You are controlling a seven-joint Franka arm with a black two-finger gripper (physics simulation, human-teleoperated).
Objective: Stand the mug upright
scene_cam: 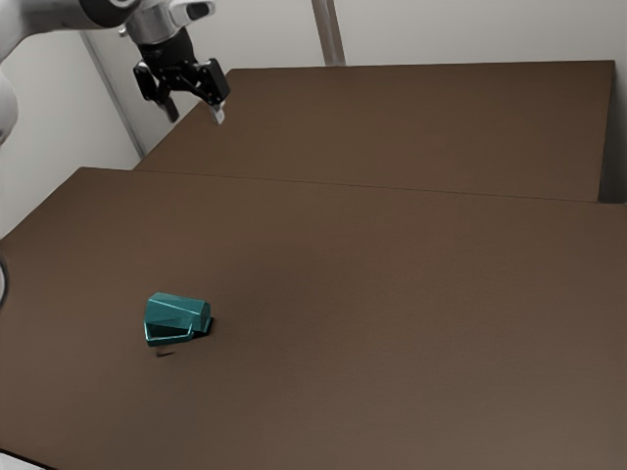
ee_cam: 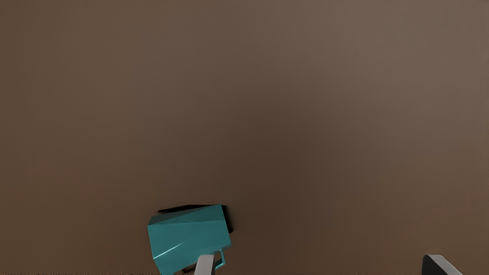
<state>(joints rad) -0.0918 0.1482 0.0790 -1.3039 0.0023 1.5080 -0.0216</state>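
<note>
1. Exterior view: seeing a teal mug (scene_cam: 177,319) on its side on the bench (scene_cam: 392,323), plus an open pincer (scene_cam: 196,117), well apart from it.
2. Wrist view: spotting mug by one fingertip (ee_cam: 205,264). Probably at the reach step; next, gotta line up, drop, grip.

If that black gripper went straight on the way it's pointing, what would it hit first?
Probably the brown tabletop: the gripper points down, open, with the teal mug off toward one finger. That finger might clip it; depth is unclear.
</note>
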